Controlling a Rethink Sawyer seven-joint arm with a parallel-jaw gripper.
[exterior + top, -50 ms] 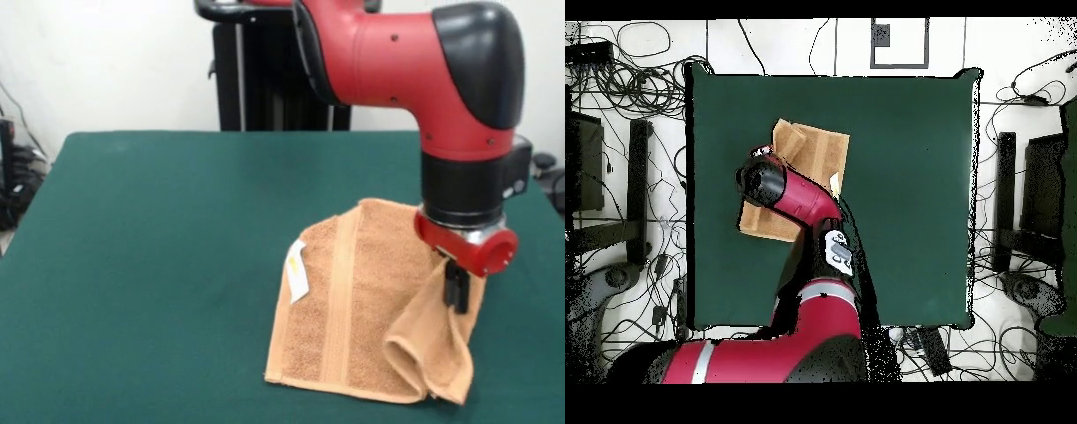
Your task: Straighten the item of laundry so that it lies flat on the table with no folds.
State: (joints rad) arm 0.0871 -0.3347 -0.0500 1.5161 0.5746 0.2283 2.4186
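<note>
The green desk [159, 265] spreads wide around my fingers [456, 287]. They are pinched together on the right edge of the orange-tan towel [353, 309], lifting it into a hanging fold; the remainder lies flat below and left of them.

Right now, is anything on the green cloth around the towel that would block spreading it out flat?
Nothing visible does. The orange-tan terry towel lies alone on the dark green felt table, one corner folded over below the pincer. The red arm hides part of it in the overhead view.
</note>
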